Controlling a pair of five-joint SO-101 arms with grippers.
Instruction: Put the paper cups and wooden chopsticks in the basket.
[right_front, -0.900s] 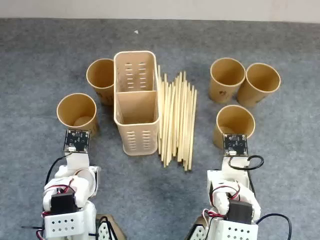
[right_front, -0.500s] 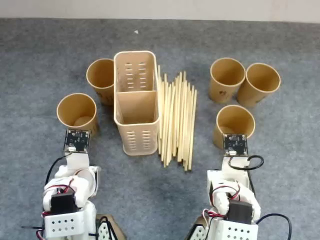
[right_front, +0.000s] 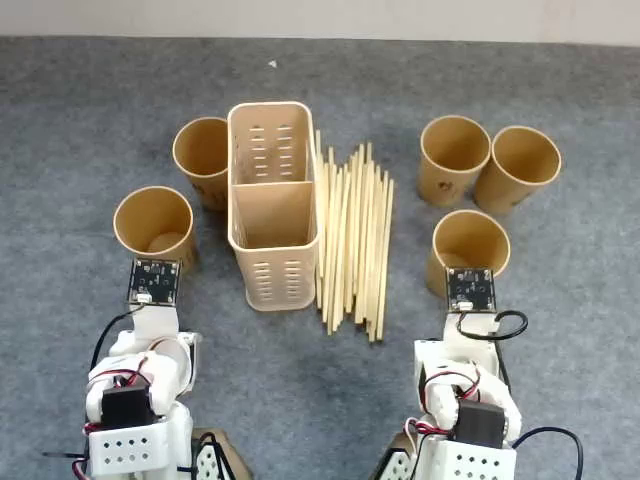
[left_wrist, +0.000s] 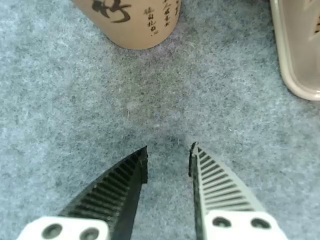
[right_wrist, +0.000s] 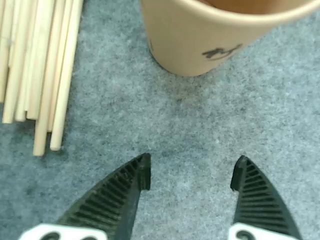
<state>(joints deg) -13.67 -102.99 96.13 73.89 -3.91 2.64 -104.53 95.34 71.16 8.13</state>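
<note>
The high camera hangs well above the grey mat (right_front: 90, 110), looking steeply down with the basket (right_front: 272, 205) near mid-frame. The left wrist camera sits close over the mat, facing down past the left gripper (left_wrist: 168, 150) at the paper cup (left_wrist: 135, 20) left of the basket (a corner of the basket's rim shows too). The right wrist camera, equally close, faces down past the right gripper (right_wrist: 192, 172) at the chopsticks (right_wrist: 42, 65) right of the basket and a second cup (right_wrist: 210, 35) beyond them. The high view covers both patches.

Kraft-brown cups (right_front: 153, 225), black print. Beige basket (right_front: 275, 282). Pale wood chopsticks (right_front: 352, 240). Mottled grey carpet (right_front: 570, 320). My left gripper (left_wrist: 168, 148): black, grey-white.
</note>
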